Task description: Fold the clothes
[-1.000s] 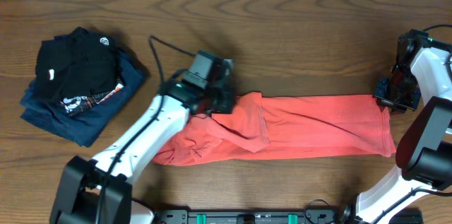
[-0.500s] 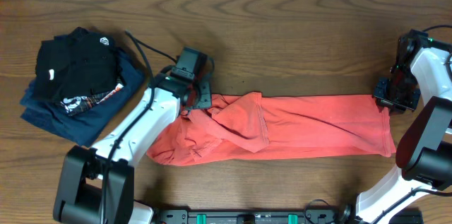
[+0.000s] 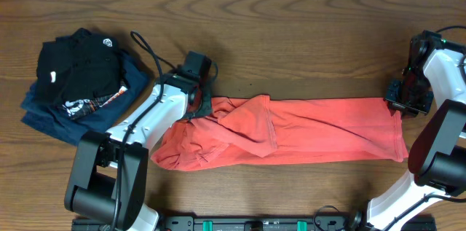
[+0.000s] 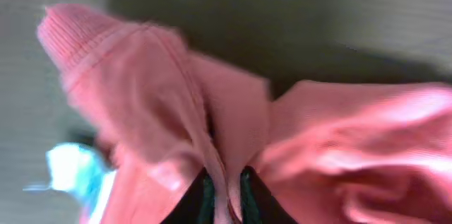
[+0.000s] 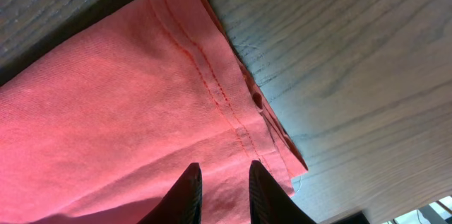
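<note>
Now, on your counter (image 3: 291,27) the coral T-shirt (image 3: 313,132) lies stretched left to right toward the near side; left fingers (image 4: 203,197) pinch its bunched left end, right fingers (image 5: 185,192) sit narrowly apart over its right hem, and you cannot tell whether they grip

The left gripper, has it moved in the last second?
Yes. The left gripper, shut on the red T-shirt, moved left, nearer the dark folded pile.
</note>
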`<state>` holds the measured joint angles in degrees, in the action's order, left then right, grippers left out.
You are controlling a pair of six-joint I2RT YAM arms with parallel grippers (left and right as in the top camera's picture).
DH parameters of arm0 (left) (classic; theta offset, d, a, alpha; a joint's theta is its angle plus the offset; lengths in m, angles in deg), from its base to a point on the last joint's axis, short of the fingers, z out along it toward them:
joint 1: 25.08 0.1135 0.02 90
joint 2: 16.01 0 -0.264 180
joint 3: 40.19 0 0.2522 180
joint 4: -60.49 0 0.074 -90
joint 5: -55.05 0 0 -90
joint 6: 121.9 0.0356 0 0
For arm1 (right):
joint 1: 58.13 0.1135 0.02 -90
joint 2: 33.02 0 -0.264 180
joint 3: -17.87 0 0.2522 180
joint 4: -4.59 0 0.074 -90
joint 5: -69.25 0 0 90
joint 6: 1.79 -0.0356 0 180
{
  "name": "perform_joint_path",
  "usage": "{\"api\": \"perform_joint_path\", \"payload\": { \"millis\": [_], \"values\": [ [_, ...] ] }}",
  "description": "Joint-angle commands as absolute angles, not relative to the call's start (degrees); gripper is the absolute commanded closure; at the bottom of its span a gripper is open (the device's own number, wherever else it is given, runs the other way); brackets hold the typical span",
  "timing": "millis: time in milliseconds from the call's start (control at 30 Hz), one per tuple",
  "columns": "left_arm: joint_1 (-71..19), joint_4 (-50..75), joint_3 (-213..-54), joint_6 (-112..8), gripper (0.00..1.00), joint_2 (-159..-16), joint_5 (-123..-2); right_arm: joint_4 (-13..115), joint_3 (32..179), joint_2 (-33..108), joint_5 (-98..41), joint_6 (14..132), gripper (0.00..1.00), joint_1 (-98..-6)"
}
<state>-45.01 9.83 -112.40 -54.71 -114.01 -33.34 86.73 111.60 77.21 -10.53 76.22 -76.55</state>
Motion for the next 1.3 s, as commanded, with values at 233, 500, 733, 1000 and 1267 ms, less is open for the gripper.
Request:
{"api": "perform_joint_path", "payload": {
  "millis": [233, 500, 733, 1000, 1267],
  "values": [
    [-44.59, 7.09, -111.18, -62.16, 0.86, -114.07, -27.81, 86.97, 111.42, 76.47, -10.51, 75.65, 0.78, -76.07],
    [-44.59, 7.55, -106.07, -67.91, 0.83, -114.07, -23.05, 87.62, 111.42, 76.47, -10.51, 75.65, 0.78, -76.07],
    [-43.91, 8.95, -106.48, -65.03, 0.51, -113.57, -21.37, 88.24, 111.42, 76.47, -10.95, 76.66, 0.77, -76.07],
    [-43.13, 3.07, -113.50, -64.59, 0.47, -103.12, -24.45, 88.19, 111.42, 76.47, -11.17, 76.96, 0.77, -76.07],
    [-48.81, 5.61, -113.19, -64.50, 0.59, -100.37, -37.56, 87.82, 111.42, 76.47, -11.17, 76.96, 0.77, -76.07]
  ]
}}
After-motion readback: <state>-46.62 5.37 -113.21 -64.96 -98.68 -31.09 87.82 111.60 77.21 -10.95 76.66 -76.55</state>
